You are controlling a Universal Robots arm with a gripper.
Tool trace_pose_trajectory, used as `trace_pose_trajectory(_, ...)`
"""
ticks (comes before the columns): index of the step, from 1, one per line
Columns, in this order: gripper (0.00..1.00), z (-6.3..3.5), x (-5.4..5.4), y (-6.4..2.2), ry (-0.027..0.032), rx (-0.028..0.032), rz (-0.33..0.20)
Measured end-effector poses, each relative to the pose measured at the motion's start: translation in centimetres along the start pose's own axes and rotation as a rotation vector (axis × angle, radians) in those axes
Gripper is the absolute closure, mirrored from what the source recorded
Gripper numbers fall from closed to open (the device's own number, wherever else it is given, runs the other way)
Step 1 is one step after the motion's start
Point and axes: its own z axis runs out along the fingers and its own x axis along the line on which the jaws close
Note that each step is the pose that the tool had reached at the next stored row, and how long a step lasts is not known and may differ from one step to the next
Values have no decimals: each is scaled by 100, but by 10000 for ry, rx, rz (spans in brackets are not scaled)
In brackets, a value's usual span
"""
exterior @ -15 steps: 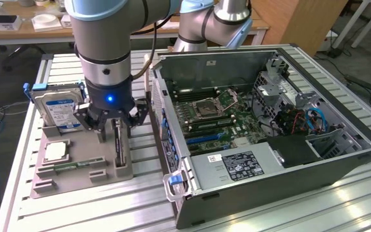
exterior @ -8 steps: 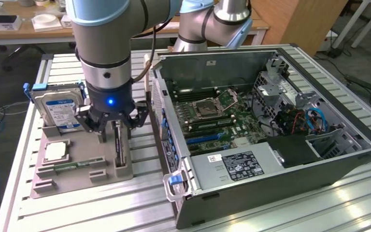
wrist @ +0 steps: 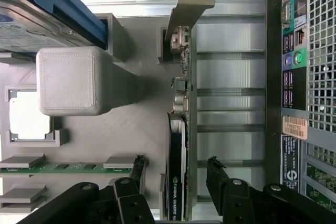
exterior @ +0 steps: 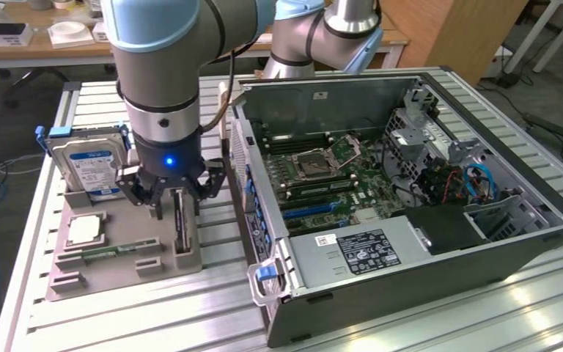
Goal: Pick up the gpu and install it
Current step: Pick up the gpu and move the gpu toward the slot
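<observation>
The arm (exterior: 164, 66): grey tubular segments, pale blue joint caps, silver wrist band. A black cable (exterior: 226, 103) is routed along its side. Above the gripper (exterior: 176, 207), a blue light (exterior: 169, 160) is lit. Gripper body black, with linked fingers (wrist: 216, 174) and silver pivot screws (wrist: 233, 182).

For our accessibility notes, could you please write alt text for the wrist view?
The open pincer straddles the graphics card, which stands on edge in a grey holder, with a gap on each side. A hard drive and a memory stick sit in the same holder; a computer case stands beside it.
</observation>
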Motion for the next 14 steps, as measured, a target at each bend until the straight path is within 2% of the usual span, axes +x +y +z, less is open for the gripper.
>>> trace_pose_trajectory(6,41,71,-3,-3,0,0,0)
trace_pose_trajectory(14,41,74,-3,7,-2,-1,1)
